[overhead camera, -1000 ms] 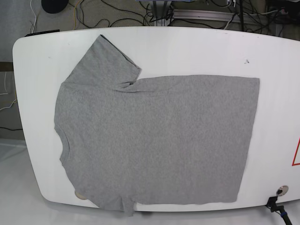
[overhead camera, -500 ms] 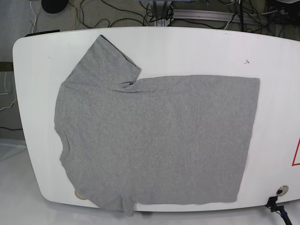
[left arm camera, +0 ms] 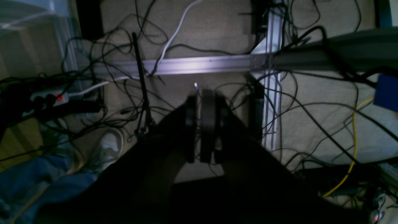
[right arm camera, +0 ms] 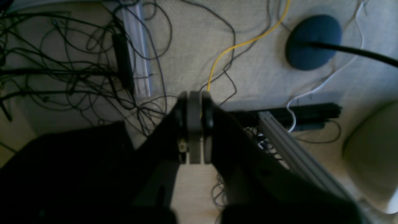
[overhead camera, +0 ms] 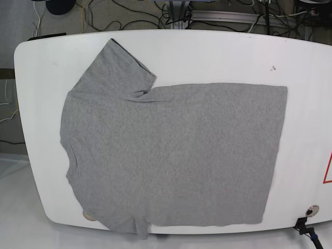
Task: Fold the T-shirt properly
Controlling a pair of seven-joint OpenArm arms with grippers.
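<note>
A grey T-shirt (overhead camera: pixel 171 150) lies spread flat on the white table (overhead camera: pixel 218 54) in the base view, collar toward the left, hem toward the right. One sleeve (overhead camera: pixel 116 67) points to the far edge; the other hangs over the near edge. Neither arm shows in the base view. In the left wrist view my left gripper (left arm camera: pixel 202 124) is shut on nothing, above a floor of cables. In the right wrist view my right gripper (right arm camera: pixel 194 127) is shut with nothing held, also over the floor. The shirt is out of both wrist views.
Black cables and an aluminium rail (left arm camera: pixel 199 65) cover the floor behind the table. A yellow cable (right arm camera: pixel 242 43) and a dark round base (right arm camera: pixel 312 42) lie under the right gripper. A red mark (overhead camera: pixel 328 168) sits at the table's right edge.
</note>
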